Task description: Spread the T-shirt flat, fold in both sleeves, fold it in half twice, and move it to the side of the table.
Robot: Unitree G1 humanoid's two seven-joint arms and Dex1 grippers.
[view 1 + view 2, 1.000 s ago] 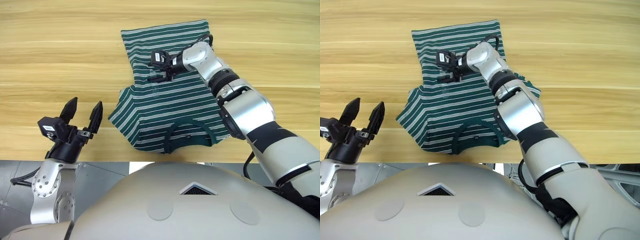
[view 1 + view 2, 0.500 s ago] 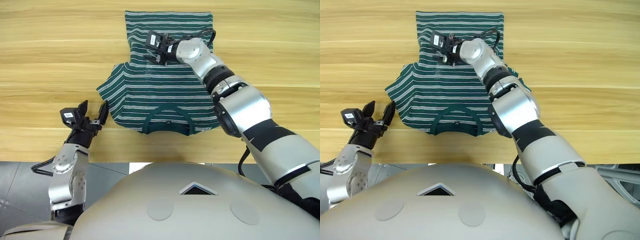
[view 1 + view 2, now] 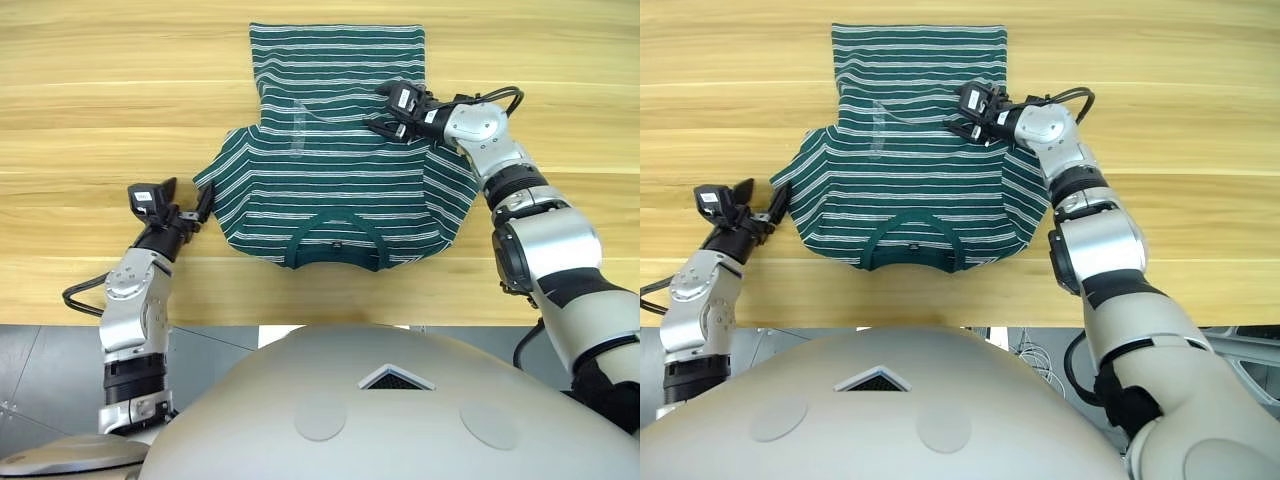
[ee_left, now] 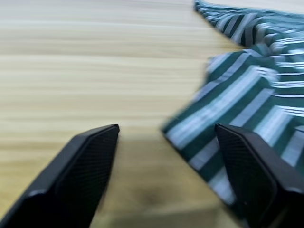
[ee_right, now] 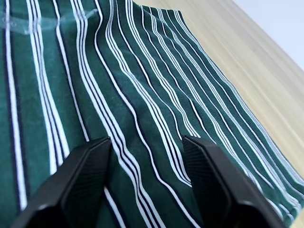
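On the wooden table [image 3: 100, 80], near its close edge, one green striped T-shirt [image 3: 330, 170] is lying face up, collar [image 3: 335, 238] toward the robot and hem toward the far side.

- T-shirt: one. It is lying largely spread, and a faint crease is showing on the chest.
- Sleeves: two, both unfolded. The left sleeve [image 3: 222, 180] and the right sleeve [image 3: 452, 185] are each sticking out past the body.
- Grippers: two.
  - The left gripper [image 3: 188, 196] is sitting low at the table surface with its fingers apart. One finger is beside the left sleeve's tip and the other is over bare wood, and nothing is held.
  - The right gripper [image 3: 381, 108] is sitting low on the right side of the shirt's body, beyond the right sleeve. Its fingers are spread on the stripes and are gripping no cloth.

Step in hand: spreading is looking close to done, and the sleeve folds are looking ready to begin, probably with the left one.

Next move, as judged: the left fingers are needing to straddle the sleeve's edge and pinch it. They would then carry it inward across the chest without dragging the body cloth.
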